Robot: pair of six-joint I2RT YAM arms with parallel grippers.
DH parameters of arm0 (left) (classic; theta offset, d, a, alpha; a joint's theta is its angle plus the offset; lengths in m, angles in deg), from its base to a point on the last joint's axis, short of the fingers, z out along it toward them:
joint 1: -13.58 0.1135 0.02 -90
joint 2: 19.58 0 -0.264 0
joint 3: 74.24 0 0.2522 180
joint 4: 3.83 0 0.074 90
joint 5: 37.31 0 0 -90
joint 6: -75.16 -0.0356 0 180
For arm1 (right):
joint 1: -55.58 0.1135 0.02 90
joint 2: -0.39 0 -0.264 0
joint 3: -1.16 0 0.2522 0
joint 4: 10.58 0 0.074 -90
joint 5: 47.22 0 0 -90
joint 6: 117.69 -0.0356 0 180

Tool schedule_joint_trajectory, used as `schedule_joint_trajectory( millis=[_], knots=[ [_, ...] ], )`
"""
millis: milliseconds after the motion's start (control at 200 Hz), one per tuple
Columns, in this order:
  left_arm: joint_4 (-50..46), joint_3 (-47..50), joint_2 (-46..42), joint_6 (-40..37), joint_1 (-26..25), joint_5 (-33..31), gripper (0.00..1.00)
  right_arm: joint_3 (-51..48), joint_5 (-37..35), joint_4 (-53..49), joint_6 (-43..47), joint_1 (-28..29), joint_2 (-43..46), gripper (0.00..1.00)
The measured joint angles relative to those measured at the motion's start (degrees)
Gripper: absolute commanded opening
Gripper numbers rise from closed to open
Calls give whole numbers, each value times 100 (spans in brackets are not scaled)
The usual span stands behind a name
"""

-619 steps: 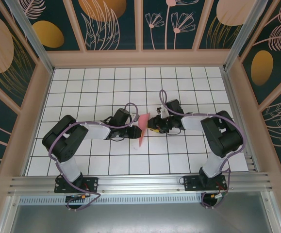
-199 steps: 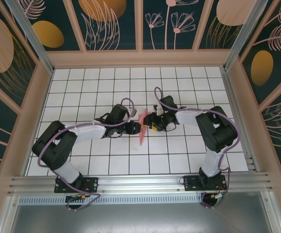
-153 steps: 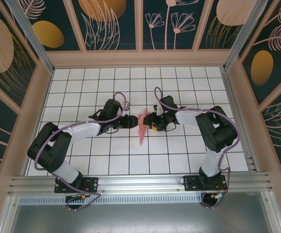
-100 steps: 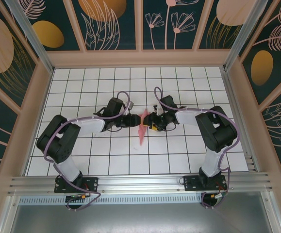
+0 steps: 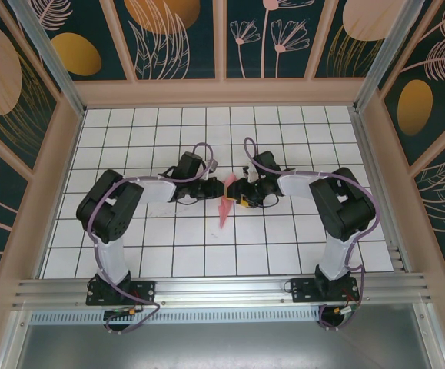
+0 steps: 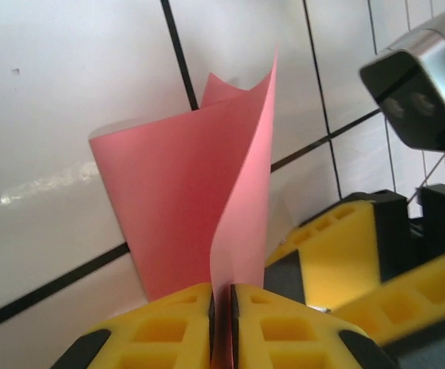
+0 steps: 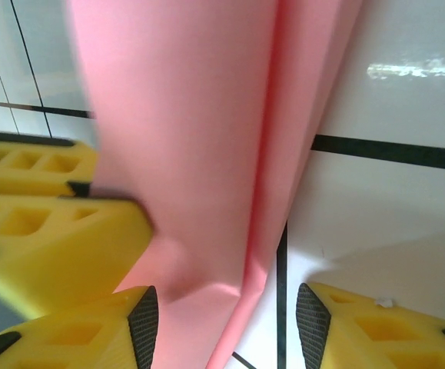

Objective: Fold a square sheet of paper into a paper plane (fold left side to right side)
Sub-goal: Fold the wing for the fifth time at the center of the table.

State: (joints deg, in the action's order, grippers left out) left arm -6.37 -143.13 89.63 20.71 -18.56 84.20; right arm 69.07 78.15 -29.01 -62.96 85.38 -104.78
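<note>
Where the two arms meet near the middle of the white, black-gridded surface [image 5: 130, 138], well away from every edge, the top view shows the slim, salmon-pink, sharp-tipped paper plane [image 5: 224, 206] with its point aimed at the near edge. The left pincer [image 5: 215, 188] comes at its far end from the left side and the right pincer [image 5: 236, 194] from the right side. The two pincers are almost touching, with the paper plane between them.

From the left wrist, the left pincer [image 6: 222, 298] has its yellow fingers [image 6: 161, 330] pressed together, with the thin edge of the paper plane [image 6: 184, 192] clamped in the slit. Beyond them the paper curls up in two leaves above the surface [image 6: 68, 92]. The right pincer's yellow fingers [image 6: 343, 257] sit just beside it on the right, under a grey housing [image 6: 422, 100].

From the right wrist, the right pincer [image 7: 222, 327] stands part-way open, its black pads [image 7: 144, 323] apart. The paper plane [image 7: 207, 138] runs through the gap and lies against the pad at the picture's left. Bare surface [image 7: 391, 100] shows between it and the other pad, so nothing is squeezed. The left pincer's yellow fingers [image 7: 53, 231] touch the paper at the picture's left.
</note>
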Motion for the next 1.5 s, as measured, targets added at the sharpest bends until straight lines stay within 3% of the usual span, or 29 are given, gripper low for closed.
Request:
schedule_joint_trajectory(
  millis=[330,631,906,1221,1501],
  knots=[
    [13,-208,352,-122,28,153,16,-184,-212,138,181,20,201,55],
    [72,-254,461,-164,39,256,16,-988,-160,708,4,15,922,37],
    [125,-240,461,-164,39,262,17,-1572,192,1843,-632,50,1657,37],
    [186,-219,463,-164,39,262,16,-1716,356,2861,-1231,509,1414,37],
    [186,-219,466,-164,39,256,16,-1716,361,2992,-1335,699,1069,37]
  ],
)
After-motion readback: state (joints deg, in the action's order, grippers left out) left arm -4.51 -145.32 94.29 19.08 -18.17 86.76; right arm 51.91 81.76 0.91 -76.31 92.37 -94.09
